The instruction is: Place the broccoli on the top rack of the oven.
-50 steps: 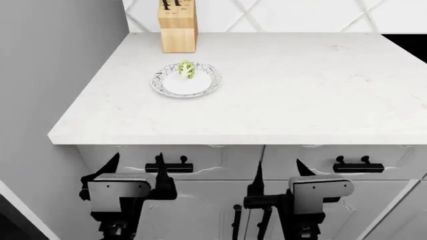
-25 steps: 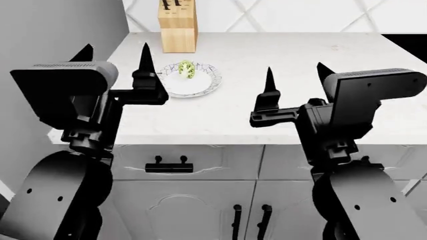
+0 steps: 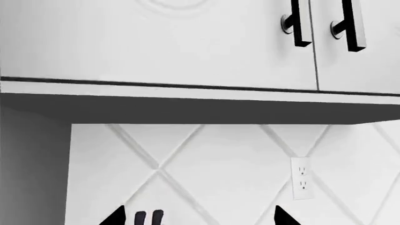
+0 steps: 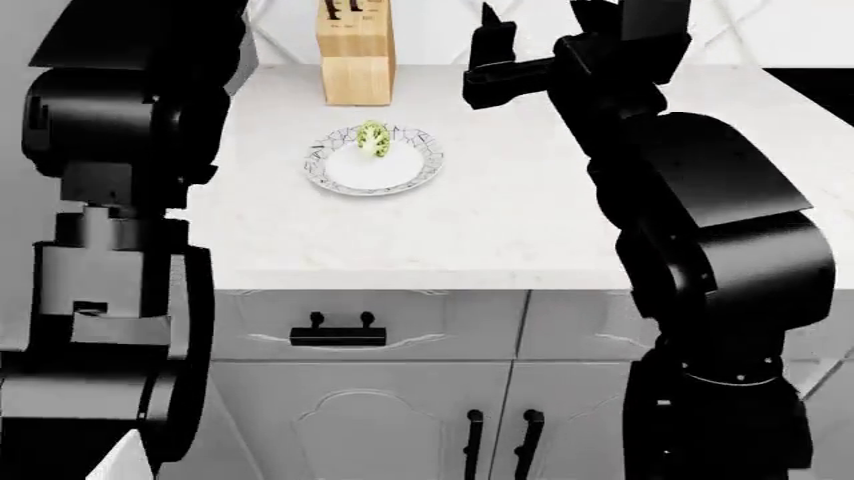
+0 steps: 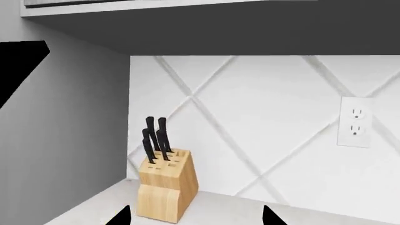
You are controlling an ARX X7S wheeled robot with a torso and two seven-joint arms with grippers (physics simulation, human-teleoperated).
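Note:
The broccoli (image 4: 372, 138), a small green floret, lies on a patterned white plate (image 4: 400, 178) at the back left of the white counter. The oven and its top rack are out of view. My right gripper (image 4: 541, 18) is raised high over the back of the counter, right of the broccoli and well above it, open and empty; the right wrist view shows its tips wide apart (image 5: 196, 219). My left gripper is above the head view's top edge. The left wrist view shows it open and empty (image 3: 200, 220), facing the backsplash.
A wooden knife block (image 4: 355, 50) stands behind the plate, also in the right wrist view (image 5: 166, 192). Upper cabinets with black handles (image 3: 300, 23) hang above the tiled backsplash with an outlet (image 3: 302, 178). A grey wall (image 4: 80, 30) borders the counter's left end. Drawers and doors sit below the counter.
Both arms have risen from counter height to well above it. The left gripper has left the head view's top. The broccoli and plate have not moved.

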